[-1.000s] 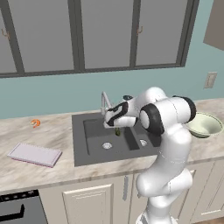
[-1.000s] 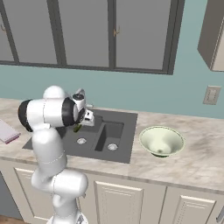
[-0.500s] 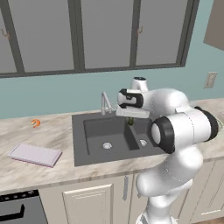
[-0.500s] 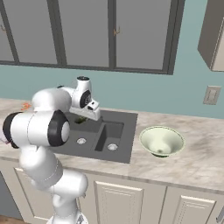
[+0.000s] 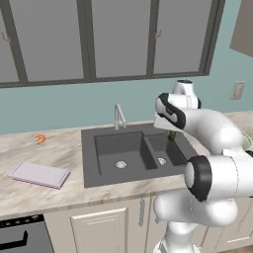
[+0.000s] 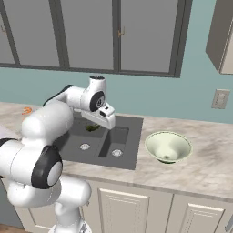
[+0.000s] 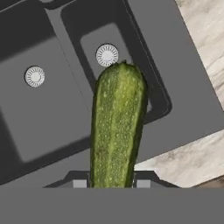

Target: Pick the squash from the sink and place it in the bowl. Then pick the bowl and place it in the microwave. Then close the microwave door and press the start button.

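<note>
My gripper (image 7: pixel 111 183) is shut on the squash (image 7: pixel 117 127), a dark green cucumber-like piece that points away from the hand. It hangs in the air over the right basin of the dark grey sink (image 7: pixel 43 113). From the left base the squash (image 5: pixel 172 134) peeks out under the hand, near the sink's (image 5: pixel 128 153) right rim. From the right base the squash (image 6: pixel 92 128) shows beneath the gripper (image 6: pixel 96 124). The pale bowl (image 6: pixel 168 146) stands upright and empty on the counter, right of the sink (image 6: pixel 132 136). The microwave is out of view.
A thin silver tap (image 5: pixel 118 116) rises behind the sink. A flat pink board (image 5: pixel 39 174) and a small orange item (image 5: pixel 40 139) lie on the counter to the left. Grey wall cabinets hang overhead, and a wall outlet (image 6: pixel 220 98) sits behind the bowl.
The arm has lifted the squash out of the left part of the sink and swung it to the right, toward the bowl's side. The bowl has not moved.
</note>
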